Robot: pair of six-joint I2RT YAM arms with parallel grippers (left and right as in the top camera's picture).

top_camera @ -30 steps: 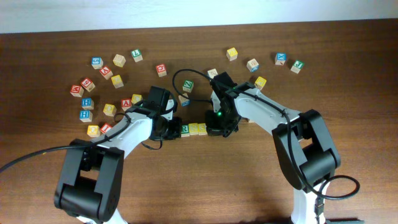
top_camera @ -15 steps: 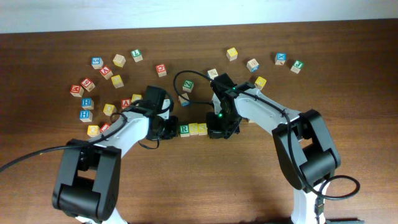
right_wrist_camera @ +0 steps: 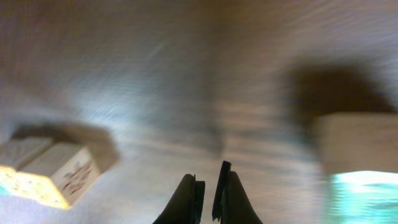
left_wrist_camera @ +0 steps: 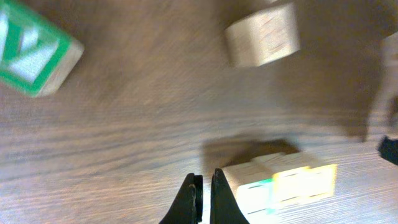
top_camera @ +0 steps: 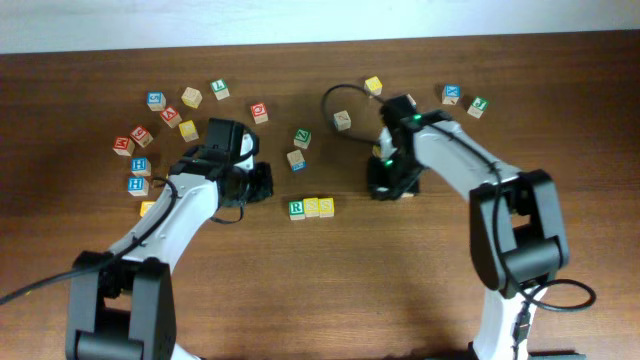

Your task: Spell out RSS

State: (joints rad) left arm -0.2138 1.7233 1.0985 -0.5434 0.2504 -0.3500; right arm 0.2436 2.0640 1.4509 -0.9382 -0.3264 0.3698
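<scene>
Between the left claw [top_camera: 262, 184] and right claw [top_camera: 384, 188], both closed empty, sits the RSS row [top_camera: 310, 207]; a stray swing could scatter it.

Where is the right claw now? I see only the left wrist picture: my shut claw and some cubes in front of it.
Observer: The right claw is to the right of the row of three cubes, apart from it.
Operator: Is it holding anything?
Observer: No. The right wrist view shows it shut on nothing.
Operator: What does the row show from above?
Observer: A green R cube on the left, then two yellow cubes, all touching side by side. The yellow letters are too small to read.
</scene>
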